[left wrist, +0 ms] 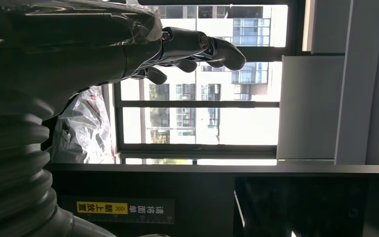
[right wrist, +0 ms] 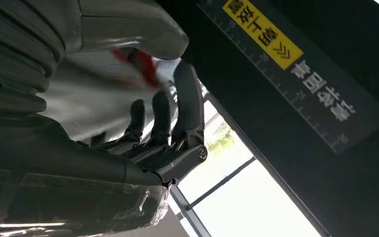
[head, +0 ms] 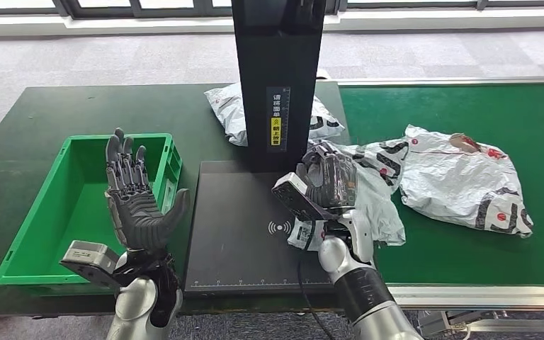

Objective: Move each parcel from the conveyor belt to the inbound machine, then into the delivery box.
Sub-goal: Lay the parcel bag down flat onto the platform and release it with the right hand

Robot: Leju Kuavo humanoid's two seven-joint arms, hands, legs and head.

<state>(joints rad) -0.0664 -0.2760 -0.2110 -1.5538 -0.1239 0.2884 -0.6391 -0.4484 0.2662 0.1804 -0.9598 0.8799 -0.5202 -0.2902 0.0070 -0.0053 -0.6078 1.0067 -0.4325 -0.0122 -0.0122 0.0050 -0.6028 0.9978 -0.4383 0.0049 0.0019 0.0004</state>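
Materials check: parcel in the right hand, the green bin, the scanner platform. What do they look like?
Parcel held by the right hand: looks like thin white plastic film, glossy, heavily wrinkled, with black and red print. Green bin: probably rigid moulded plastic, given its smooth uniform walls and ribbed rim. Scanner platform: a matte black flat panel with printed white marks; whether plastic or coated metal is unclear.

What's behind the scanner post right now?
A white parcel lies behind the post, sticking out on both sides. Its middle is covered by the post, so any label there can't be seen.
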